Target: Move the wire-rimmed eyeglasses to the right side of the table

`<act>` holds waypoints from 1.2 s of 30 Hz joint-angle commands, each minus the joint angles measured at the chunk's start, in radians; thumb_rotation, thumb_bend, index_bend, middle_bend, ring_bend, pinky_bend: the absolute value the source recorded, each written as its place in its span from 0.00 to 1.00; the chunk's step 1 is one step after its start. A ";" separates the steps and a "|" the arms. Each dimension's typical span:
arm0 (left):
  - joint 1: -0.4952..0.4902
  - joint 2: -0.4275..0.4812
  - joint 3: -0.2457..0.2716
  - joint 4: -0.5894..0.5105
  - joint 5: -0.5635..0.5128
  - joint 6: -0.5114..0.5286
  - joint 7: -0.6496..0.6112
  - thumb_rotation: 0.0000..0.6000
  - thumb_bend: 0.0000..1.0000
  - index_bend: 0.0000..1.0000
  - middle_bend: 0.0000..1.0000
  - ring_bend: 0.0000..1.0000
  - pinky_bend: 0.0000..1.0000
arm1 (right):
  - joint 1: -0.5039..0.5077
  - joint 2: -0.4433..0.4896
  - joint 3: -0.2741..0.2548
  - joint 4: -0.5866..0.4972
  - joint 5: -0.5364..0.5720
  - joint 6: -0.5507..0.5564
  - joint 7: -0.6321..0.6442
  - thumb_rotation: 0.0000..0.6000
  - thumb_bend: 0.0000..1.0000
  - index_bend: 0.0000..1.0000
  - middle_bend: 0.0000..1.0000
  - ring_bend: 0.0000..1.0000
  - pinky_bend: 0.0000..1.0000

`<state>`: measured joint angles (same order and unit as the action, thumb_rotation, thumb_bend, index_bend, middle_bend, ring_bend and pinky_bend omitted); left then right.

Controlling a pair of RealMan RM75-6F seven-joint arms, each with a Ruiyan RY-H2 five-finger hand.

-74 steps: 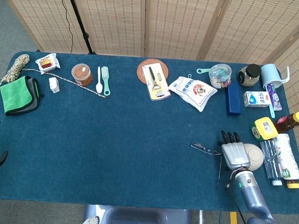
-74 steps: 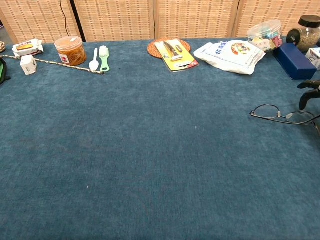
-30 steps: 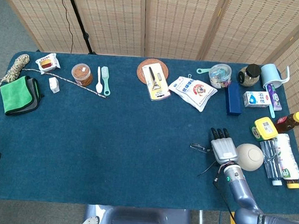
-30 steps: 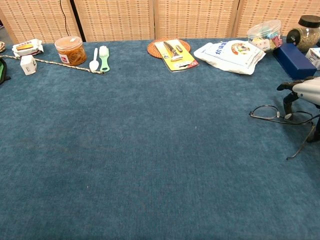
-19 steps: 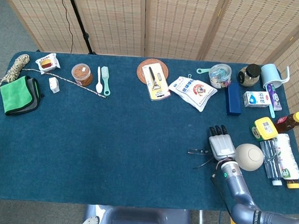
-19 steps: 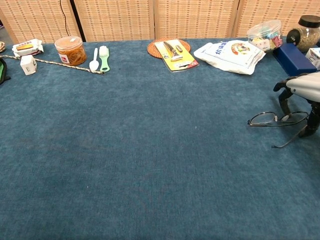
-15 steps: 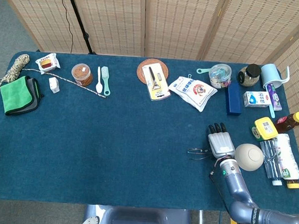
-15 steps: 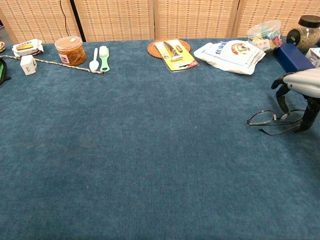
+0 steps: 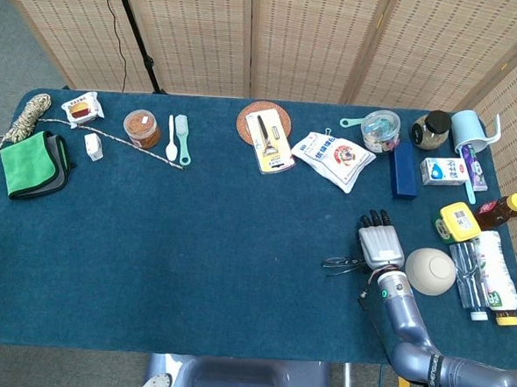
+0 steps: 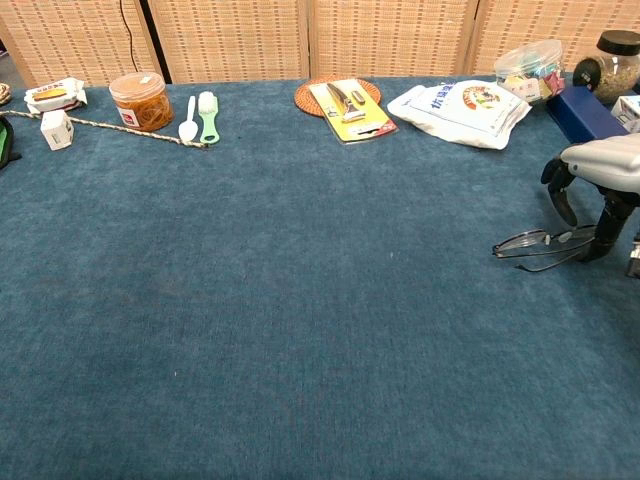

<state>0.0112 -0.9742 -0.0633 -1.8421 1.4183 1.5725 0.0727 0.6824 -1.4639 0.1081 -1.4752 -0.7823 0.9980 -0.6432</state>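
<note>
The wire-rimmed eyeglasses (image 10: 545, 246), thin dark frames with clear lenses, are lying low on the blue cloth toward four o'clock of the table, lenses pointing to twelve o'clock.

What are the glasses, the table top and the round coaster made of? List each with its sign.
Glasses: thin dark wire frame, probably metal, with clear lenses; the rims are hair-thin and the cloth shows through.
Table top: blue fabric, felt or short-pile carpet by its matte, mottled nap.
Coaster: woven rattan or straw, it seems; brown, with a ringed weave visible around its rim.
</note>
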 commanded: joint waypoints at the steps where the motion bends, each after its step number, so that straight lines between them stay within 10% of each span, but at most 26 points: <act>1: 0.001 0.000 0.000 0.000 0.000 0.001 0.000 1.00 0.29 0.15 0.00 0.00 0.01 | 0.001 -0.002 0.005 0.001 0.002 0.003 0.005 1.00 0.00 0.64 0.18 0.00 0.00; 36: 0.007 0.000 0.006 0.014 -0.007 -0.008 -0.016 1.00 0.29 0.15 0.00 0.00 0.01 | -0.001 0.070 0.063 -0.183 -0.105 0.066 0.099 1.00 0.00 0.51 0.14 0.00 0.00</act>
<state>0.0177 -0.9744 -0.0583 -1.8299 1.4133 1.5666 0.0582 0.6736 -1.3850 0.1677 -1.6575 -0.8929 1.0677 -0.5345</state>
